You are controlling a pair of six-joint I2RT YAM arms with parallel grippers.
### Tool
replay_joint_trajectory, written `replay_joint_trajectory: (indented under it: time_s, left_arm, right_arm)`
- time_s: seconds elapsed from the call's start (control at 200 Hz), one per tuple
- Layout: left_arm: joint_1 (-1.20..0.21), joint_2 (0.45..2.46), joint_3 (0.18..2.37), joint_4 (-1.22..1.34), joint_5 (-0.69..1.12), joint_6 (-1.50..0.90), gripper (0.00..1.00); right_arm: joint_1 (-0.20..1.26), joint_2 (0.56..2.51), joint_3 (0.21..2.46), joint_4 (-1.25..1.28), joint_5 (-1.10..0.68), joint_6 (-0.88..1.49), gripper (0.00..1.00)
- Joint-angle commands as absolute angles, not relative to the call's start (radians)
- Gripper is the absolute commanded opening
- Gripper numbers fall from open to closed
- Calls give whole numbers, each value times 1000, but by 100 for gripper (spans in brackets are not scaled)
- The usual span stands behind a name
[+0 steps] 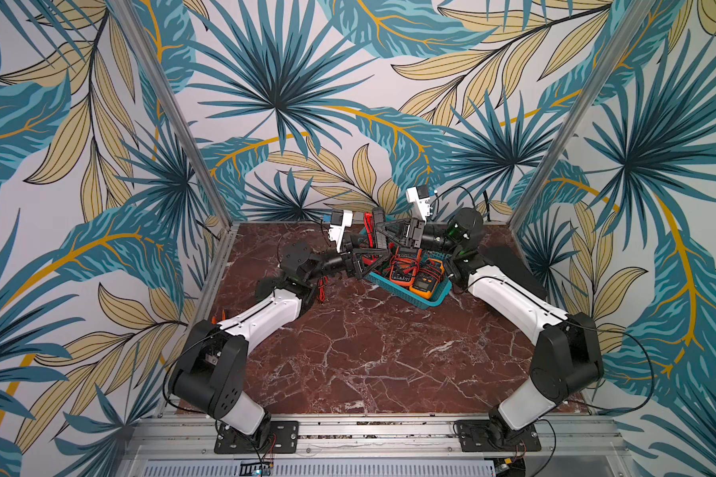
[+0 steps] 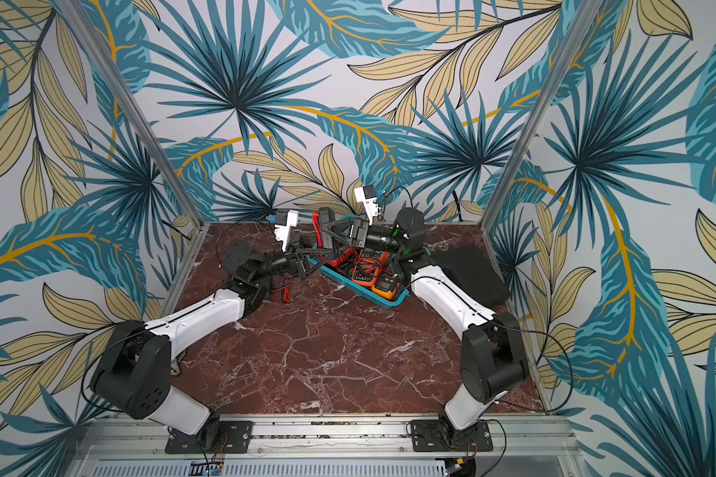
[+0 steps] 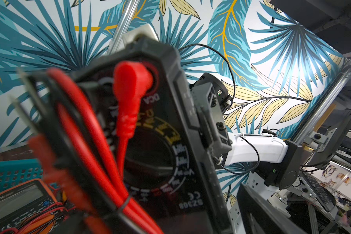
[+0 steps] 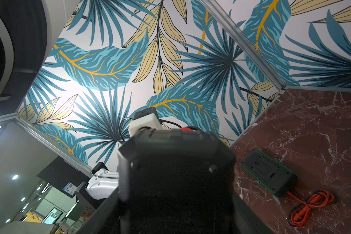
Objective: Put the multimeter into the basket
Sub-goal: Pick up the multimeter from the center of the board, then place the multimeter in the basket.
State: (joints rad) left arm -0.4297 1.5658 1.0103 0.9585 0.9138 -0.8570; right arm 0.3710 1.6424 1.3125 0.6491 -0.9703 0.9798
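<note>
We find the multimeter [image 1: 378,221] up off the tabletop [image 1: 368,351], pinched in the right pincer [image 1: 383,232], whose jaws press on its two long edges. In the right wrist view its ribbed black back fills the space between them. The relation that counts is vertical. The basket [image 1: 424,304] lies below that pincer, one end seemingly right under it, and stretches from there back toward the right arm's own base. The multimeter stands nearly upright, its long axis crossing the pincer's reach and pointing down, while the basket's long axis lies flat. So we judge it must go in end-first or be tipped over. The left arm is the one to do it, taking the multimeter over from the right pincer. The left pincer [image 1: 364,262] hangs just below and beside the multimeter, high above the basket, jaws spread wide and gripping nothing. The multimeter is a hard black plastic slab with rounded corners and a rotary dial. Glossy red leads [image 3: 101,141] are bundled across its face with a tie, springy and likely to snag on the rim. The basket is teal plastic, perforated, with a rolled edge. Two orange meters [image 1: 428,283] with tangled leads lie in the end farther from the pincer. A green-edged meter [image 4: 270,173] lies face down on the marbled tabletop, outside the basket.
</note>
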Motion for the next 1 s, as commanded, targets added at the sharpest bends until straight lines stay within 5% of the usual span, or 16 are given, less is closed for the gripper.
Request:
replay_joint_trajectory:
  time_s: [0.0, 0.215, 0.426, 0.556, 0.671, 0.721, 0.831, 0.997]
  left_arm:
    - [-435, 1581, 1060, 1038, 915, -905, 100]
    - [-442, 1610, 1088, 1053, 922, -938, 87]
    - [-444, 1610, 1091, 1020, 899, -940, 54]
    - [-444, 1598, 1088, 946, 861, -913, 27]
    - [-445, 1568, 1086, 802, 803, -830, 13]
    - [-447, 1548, 1087, 706, 764, -780, 9]
    - [-455, 1507, 1105, 460, 646, -656, 0]
    - [-492, 1497, 1189, 128, 455, -506, 0]
  right_arm:
    - [371, 1615, 1290, 647, -976, 933, 33]
    - [371, 1618, 1289, 636, -975, 919, 34]
    - [371, 1609, 1292, 539, -946, 835, 39]
    - [370, 1590, 1303, 401, -905, 737, 52]
    - [368, 1560, 1332, 212, -834, 617, 90]
    - [364, 1542, 1345, 117, -781, 564, 99]
    - [343, 1482, 1353, -46, -628, 471, 100]
    - [304, 1362, 1337, -262, -312, 384, 100]
